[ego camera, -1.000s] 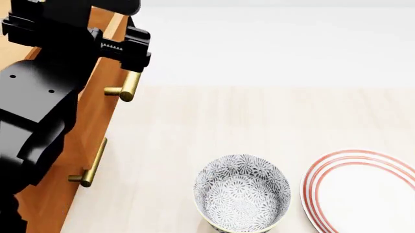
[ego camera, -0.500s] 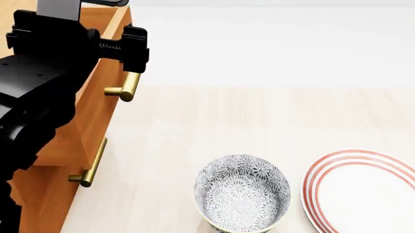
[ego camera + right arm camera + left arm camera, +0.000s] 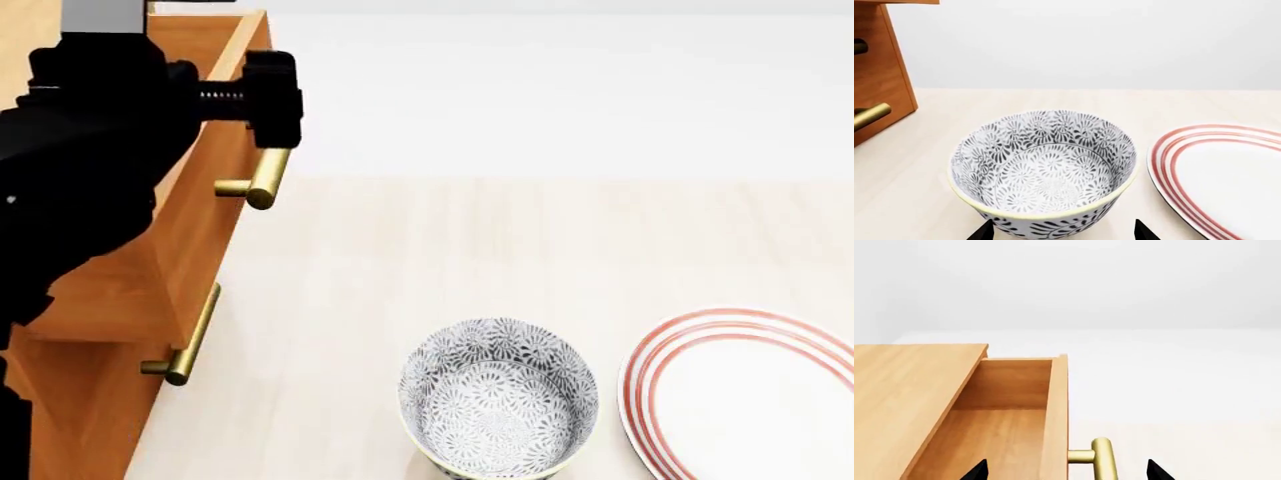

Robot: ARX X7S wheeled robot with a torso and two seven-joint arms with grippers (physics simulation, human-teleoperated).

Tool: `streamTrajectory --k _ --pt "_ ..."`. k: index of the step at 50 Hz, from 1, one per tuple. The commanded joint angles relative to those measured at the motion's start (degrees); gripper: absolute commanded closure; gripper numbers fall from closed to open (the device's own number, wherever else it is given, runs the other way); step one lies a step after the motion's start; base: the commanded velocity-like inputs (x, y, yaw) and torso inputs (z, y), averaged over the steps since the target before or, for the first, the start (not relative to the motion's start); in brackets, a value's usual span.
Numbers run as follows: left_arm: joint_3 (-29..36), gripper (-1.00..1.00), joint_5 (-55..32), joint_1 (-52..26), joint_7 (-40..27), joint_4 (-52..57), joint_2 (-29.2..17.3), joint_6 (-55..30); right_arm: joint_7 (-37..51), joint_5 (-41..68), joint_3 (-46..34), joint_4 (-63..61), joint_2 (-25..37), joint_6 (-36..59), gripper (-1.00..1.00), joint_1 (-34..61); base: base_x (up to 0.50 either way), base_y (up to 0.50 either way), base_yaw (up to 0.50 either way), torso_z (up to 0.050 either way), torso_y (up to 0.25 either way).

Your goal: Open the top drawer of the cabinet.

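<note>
You're done pulling: the top drawer (image 3: pixel 200 215) already sticks partway out of the cabinet (image 3: pixel 80 400), your left hand (image 3: pixel 1062 471) sits spread around its brass handle (image 3: pixel 1101 456), so just move the hand clear of it.

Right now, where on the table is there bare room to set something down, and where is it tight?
Bare tabletop stretches from the cabinet rightward, behind the patterned bowl and striped plate. A narrower strip lies between cabinet and bowl. It is crowded at the near right, where bowl and plate sit close, and around the top drawer's handle under the left gripper.
</note>
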Motion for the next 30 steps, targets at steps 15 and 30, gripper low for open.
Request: streamTrajectory --k 15,30 --pt "-7.7 -1.00 -9.5 -4.7 -6.6 -7.7 1.2 -1.0 -0.6 -0.8 0.9 0.0 -0.8 0.1 -1.00 0.0 0.00 0.00 0.00 0.000 0.000" --pt "-10.4 -1.00 -18.8 -8.5 -12.2 -14.3 1.4 -1.6 -0.6 -0.9 0.6 0.4 -0.7 -0.3 -1.00 0.2 0.00 0.00 0.00 0.000 0.000"
